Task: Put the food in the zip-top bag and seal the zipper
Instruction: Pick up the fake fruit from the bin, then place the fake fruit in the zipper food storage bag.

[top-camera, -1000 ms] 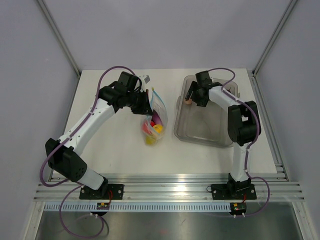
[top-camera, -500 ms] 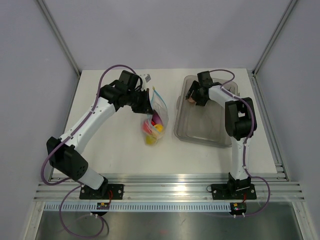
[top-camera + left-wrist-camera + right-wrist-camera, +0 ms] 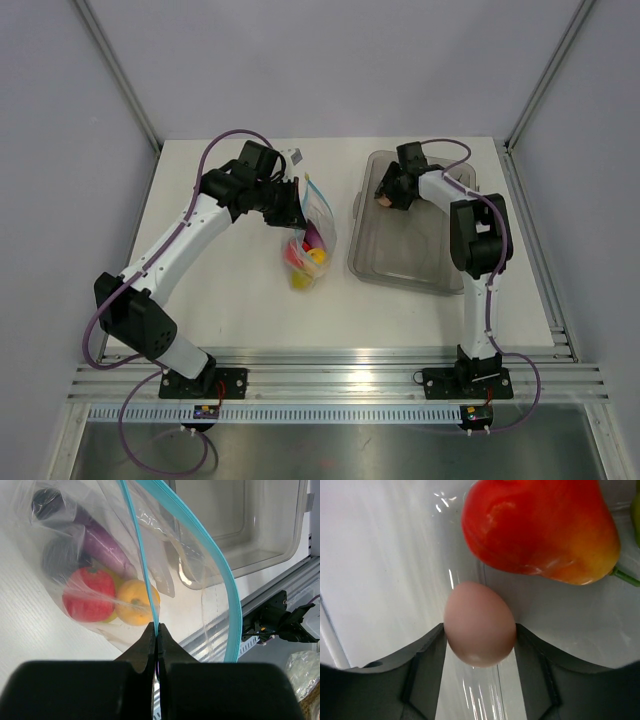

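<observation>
The clear zip-top bag [image 3: 312, 232] hangs mid-table with its mouth open. My left gripper [image 3: 297, 205] is shut on one side of its light-blue zipper [image 3: 145, 570]; the other side [image 3: 210, 545] bows away. Inside lie a purple eggplant [image 3: 102, 547], a red fruit [image 3: 89, 595] and a yellow fruit [image 3: 136, 601]. My right gripper [image 3: 383, 196] is in the far-left corner of the grey bin [image 3: 420, 270], closing on a pink egg [image 3: 480, 624]. A red-yellow pear [image 3: 540, 527] lies just beyond it.
The grey translucent bin's wall [image 3: 385, 555] stands close on the left of the egg. The bin [image 3: 240, 525] also shows behind the bag. An aluminium rail [image 3: 340, 380] runs along the table's near edge.
My right gripper has lowered and shifted slightly right, closing on the egg. The left arm and bag have stayed almost still.
</observation>
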